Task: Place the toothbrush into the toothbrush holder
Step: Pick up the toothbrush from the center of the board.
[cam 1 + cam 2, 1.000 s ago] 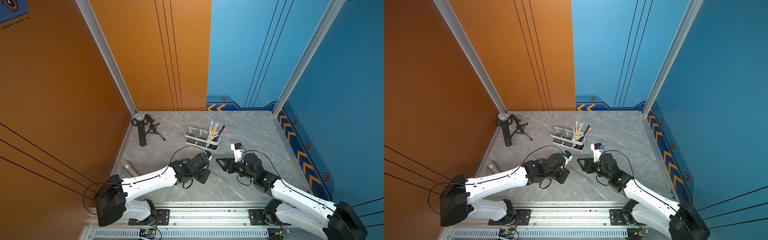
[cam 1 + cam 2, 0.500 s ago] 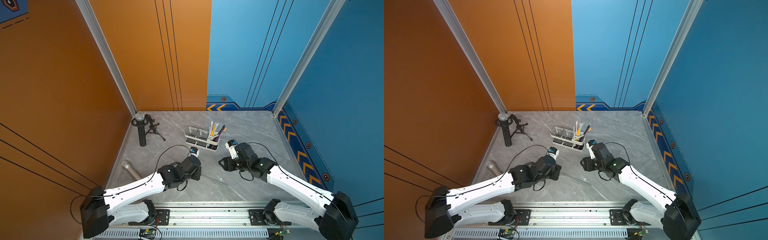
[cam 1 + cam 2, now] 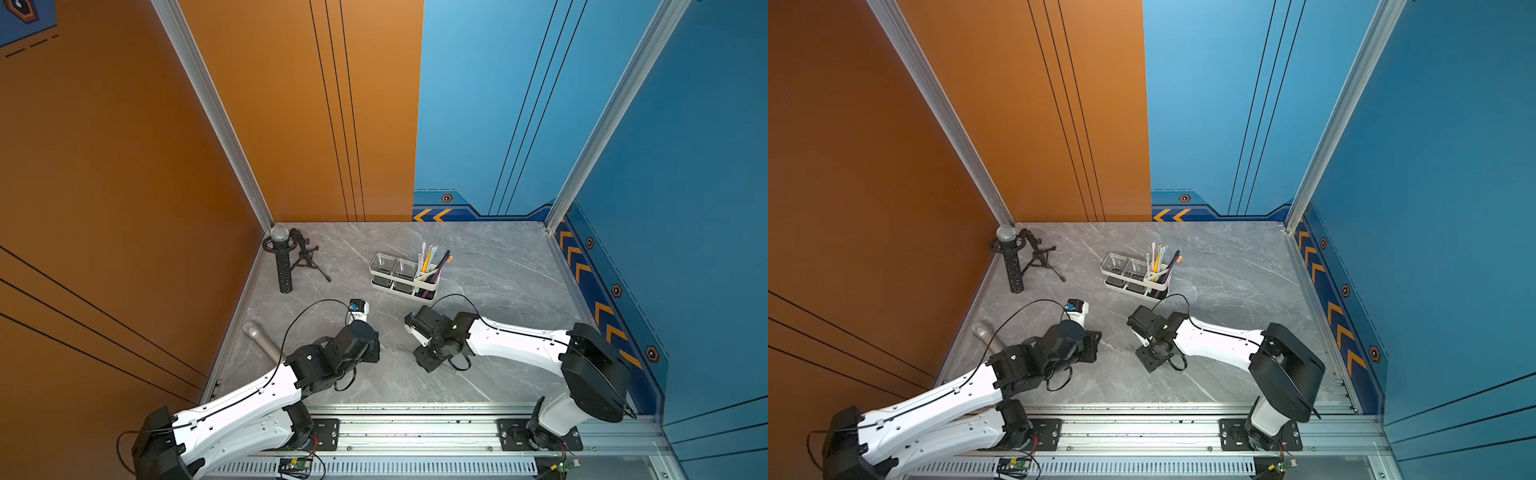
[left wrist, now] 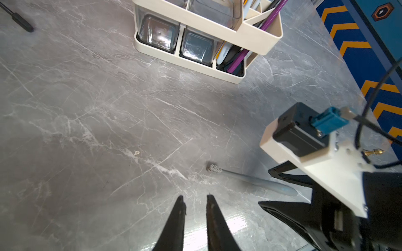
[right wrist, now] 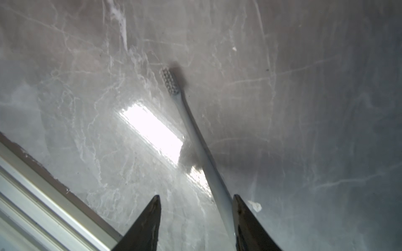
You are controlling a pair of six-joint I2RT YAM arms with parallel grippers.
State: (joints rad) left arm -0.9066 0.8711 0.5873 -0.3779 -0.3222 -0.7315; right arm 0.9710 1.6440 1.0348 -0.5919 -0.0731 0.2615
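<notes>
1. We find the pale grey-blue, slim plastic toothbrush [image 5: 195,139] lying flat on the grey marble-patterned tabletop [image 3: 498,291]. It is in the near middle, between the two arms and apart from the white slatted plastic toothbrush holder [image 3: 423,286], on its near side. The bristled head points left and the handle right.
2. We judge it light and stiff, and smooth enough to slide or spin under a sideways nudge. It lies so low that fingertips must reach almost to the surface.
3. We would take it on the thicker handle, short of the thin neck, so it does not pivot when tipped upright.
4. The right gripper [image 5: 196,197] stands open astride the handle, which lies close against one finger; nothing is clamped. The left gripper [image 4: 194,196] is near the head, on its left, empty, its jaws parted by a narrow gap.
5. The surface is hard, level and glossy with glare; we expect little friction.
6. The holder's right compartment already carries several brushes [image 3: 428,253], and its two clear square cups [image 4: 156,32] sit to the left.
7. A black microphone stand [image 3: 284,266] fills the far left corner, and a silver microphone [image 3: 259,338] lies at the left edge. An orange wall [image 3: 124,166] closes the left, a blue wall [image 3: 685,166] the right, and a metal rail [image 3: 415,432] the near side.
</notes>
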